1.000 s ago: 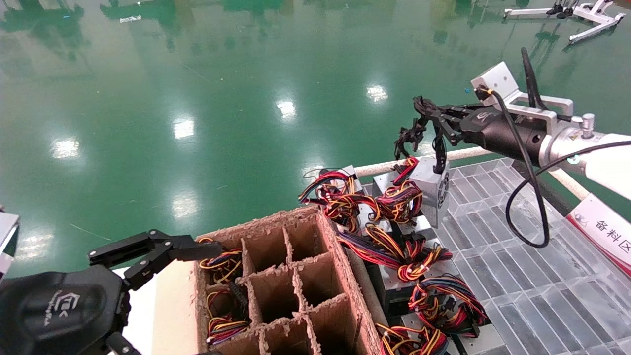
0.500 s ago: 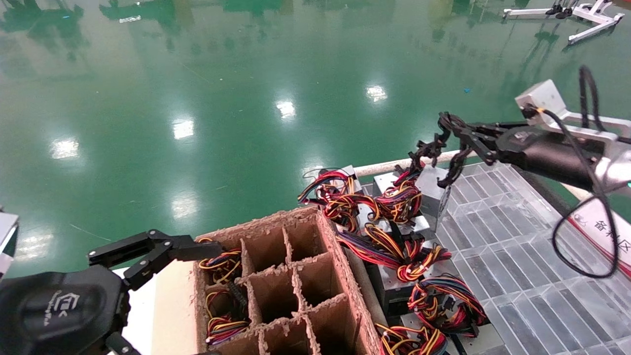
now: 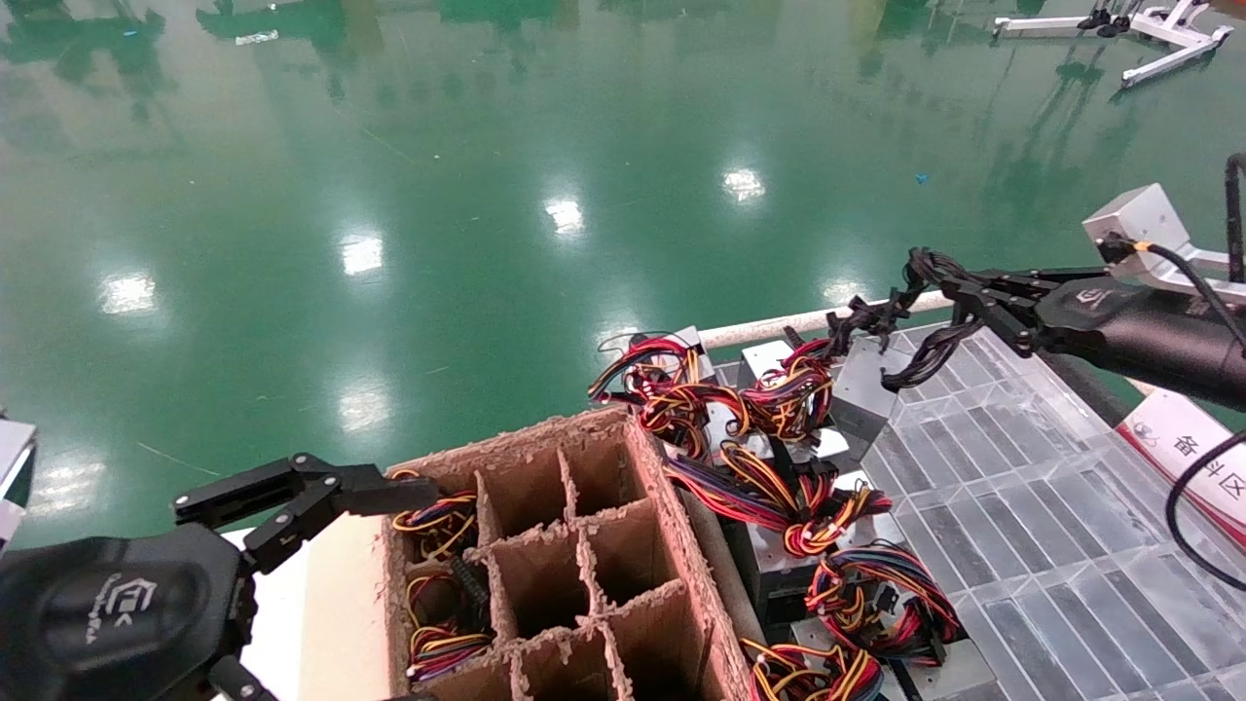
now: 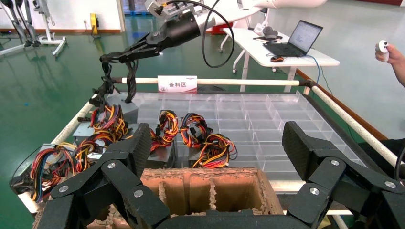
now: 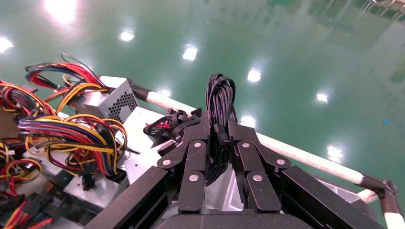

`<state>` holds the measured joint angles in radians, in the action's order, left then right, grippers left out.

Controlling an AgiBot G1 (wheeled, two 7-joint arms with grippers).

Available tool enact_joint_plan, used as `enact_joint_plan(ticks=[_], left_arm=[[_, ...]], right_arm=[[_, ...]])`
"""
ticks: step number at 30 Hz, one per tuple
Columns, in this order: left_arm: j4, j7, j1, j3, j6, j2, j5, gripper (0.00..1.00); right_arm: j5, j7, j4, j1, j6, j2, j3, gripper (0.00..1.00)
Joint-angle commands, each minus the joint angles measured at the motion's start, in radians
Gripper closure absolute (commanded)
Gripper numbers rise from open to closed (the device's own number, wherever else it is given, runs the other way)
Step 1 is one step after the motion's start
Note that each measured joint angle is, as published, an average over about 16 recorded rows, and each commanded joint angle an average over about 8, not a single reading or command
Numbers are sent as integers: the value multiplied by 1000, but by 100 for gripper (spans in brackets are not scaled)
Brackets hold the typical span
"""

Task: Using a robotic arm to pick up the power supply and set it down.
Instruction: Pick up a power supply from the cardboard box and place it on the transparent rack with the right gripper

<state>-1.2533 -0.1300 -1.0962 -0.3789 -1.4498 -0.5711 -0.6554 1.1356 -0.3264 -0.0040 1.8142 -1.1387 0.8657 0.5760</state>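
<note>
Nearest to us, our left end effector (image 3: 321, 497) rests spread wide over the corner of a brown cardboard divider box (image 3: 555, 545), a white logo stamped on its black housing, unreadable. Some cells of that box hold coiled red, yellow and black wires. Just beyond it on the clear plastic compartment tray (image 3: 1022, 506), which covers our table, grey boxes with red-yellow-black wire bundles (image 3: 779, 487) lie crowded together. Past them, at the tray's far edge beside the white rail (image 3: 769, 329), sits the power supply (image 3: 861, 375), silver-grey and tilted; our right end effector (image 3: 900, 326) is clamped on its black cable bundle (image 5: 219, 102) (the wrist view shows the loop pinched between the fingers (image 5: 193, 167)). A white placard (image 4: 177, 84) with black characters, which look like 备料区, stands on the tray's rail. Farther off stretches a glossy green floor (image 3: 438, 175) mirroring ceiling lights, and the left wrist view catches a white desk with an open laptop (image 4: 296, 38).
</note>
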Motion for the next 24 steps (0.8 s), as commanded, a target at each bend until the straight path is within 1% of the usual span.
enact_joint_plan(ticks=[1, 10, 19, 24], left_arm=[[0, 0, 0, 0, 0, 0, 0, 0], [0, 0, 0, 0, 0, 0, 0, 0], [0, 0, 0, 0, 0, 0, 0, 0], [0, 0, 0, 0, 0, 0, 0, 0]], right_arm=[[3, 0, 3, 4, -1, -6, 2, 100], [31, 7, 6, 20, -6, -15, 21, 100], [56, 14, 9, 36, -35, -37, 39, 100], [69, 18, 13, 51, -34, -33, 48, 100]])
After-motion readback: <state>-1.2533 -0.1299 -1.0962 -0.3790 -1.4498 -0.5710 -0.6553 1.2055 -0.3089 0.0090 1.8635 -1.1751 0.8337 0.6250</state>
